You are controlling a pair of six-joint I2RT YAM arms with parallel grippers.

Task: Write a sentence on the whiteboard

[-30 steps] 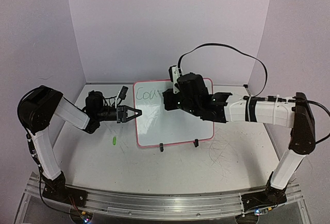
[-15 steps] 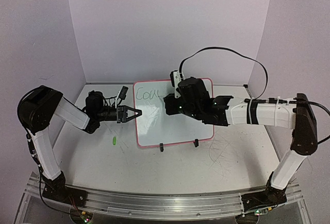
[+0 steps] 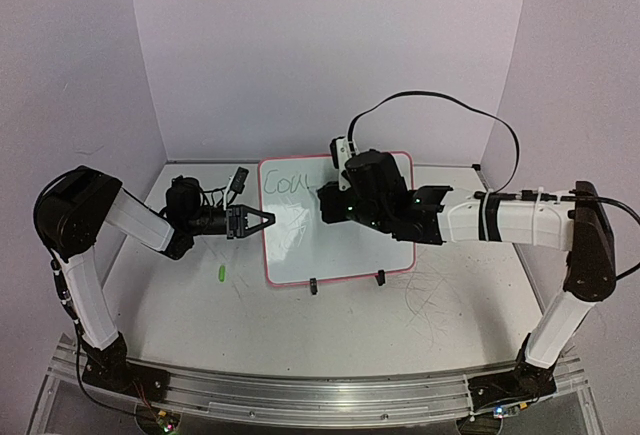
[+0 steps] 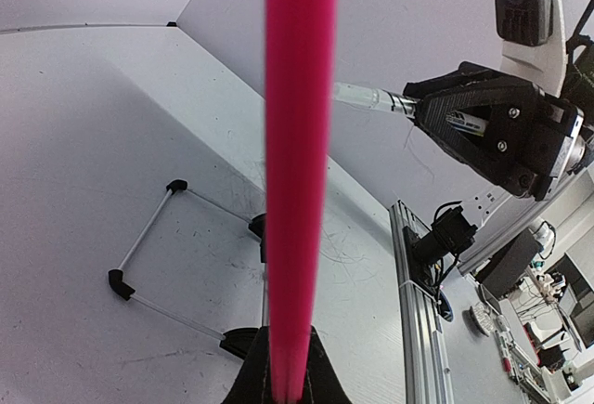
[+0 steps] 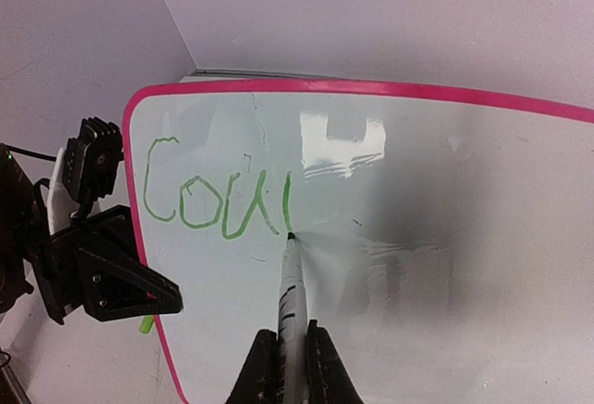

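The whiteboard [image 3: 330,245] stands tilted on the table, white with a pink rim. My left gripper [image 3: 266,220] is shut on its left edge; in the left wrist view the pink rim [image 4: 297,144] runs up from between my jaws [image 4: 286,371]. My right gripper [image 5: 289,353] is shut on a white marker [image 5: 290,293], whose green tip touches the board [image 5: 436,246]. The sentence [image 5: 209,202] reads "Cou" in green, plus one more upright stroke ending at the tip. From above, the right gripper [image 3: 338,200] is just right of the green letters [image 3: 285,185].
A small green cap [image 3: 220,274] lies on the table left of the board's lower corner. Two black clip feet [image 3: 313,286] [image 3: 379,277] hold the board's near edge. Grey scribbles [image 3: 430,290] mark the tabletop on the right. Walls close the back and sides.
The right wrist shifted slightly down and right along the board over the last second. The left arm and the board have not moved.
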